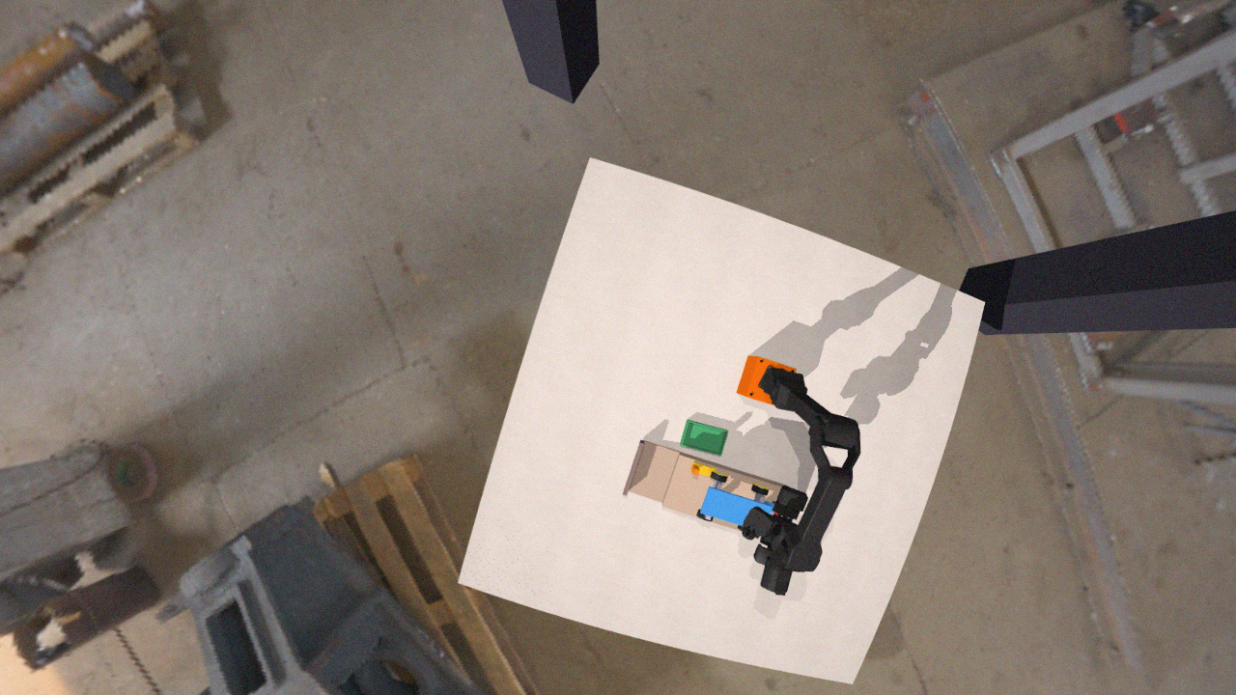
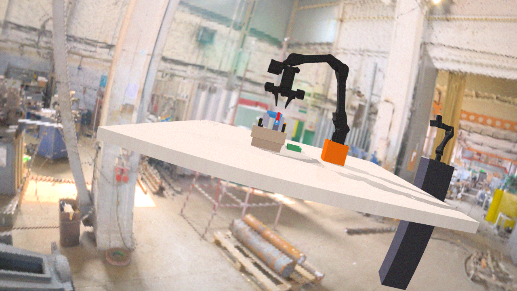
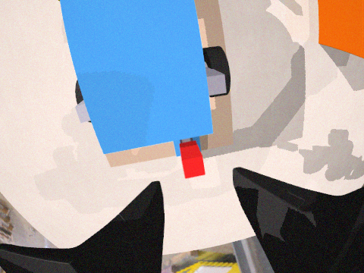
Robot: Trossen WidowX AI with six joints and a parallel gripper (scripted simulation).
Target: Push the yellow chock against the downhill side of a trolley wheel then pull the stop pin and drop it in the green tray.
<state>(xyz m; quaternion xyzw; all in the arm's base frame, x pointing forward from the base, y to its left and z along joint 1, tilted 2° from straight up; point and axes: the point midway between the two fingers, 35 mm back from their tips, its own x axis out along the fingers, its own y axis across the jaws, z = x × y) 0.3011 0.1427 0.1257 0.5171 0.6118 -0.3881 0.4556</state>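
My gripper (image 2: 281, 107) (image 3: 197, 182) is open with nothing between its fingers. It hangs above the uphill end of the ramp, with its fingertips higher than the stop pin's red head (image 2: 278, 116) (image 3: 193, 161). The pin stands at the end of the blue trolley (image 1: 725, 505) (image 3: 140, 76), which is on the ramp (image 1: 683, 487) (image 2: 267, 133). The yellow chock (image 1: 704, 470) lies on the ramp by the downhill wheel on the tray side, and appears to touch it. The chock is outside the wrist view. The green tray (image 1: 706, 438) (image 2: 293, 147) looks empty.
The orange arm base (image 1: 753, 375) (image 2: 334, 152) (image 3: 341, 26) stands on the white table (image 1: 604, 346) (image 2: 217, 155), beyond the tray from the ramp. A raised wall closes the ramp's downhill end. The arm reaches over the trolley's uphill end.
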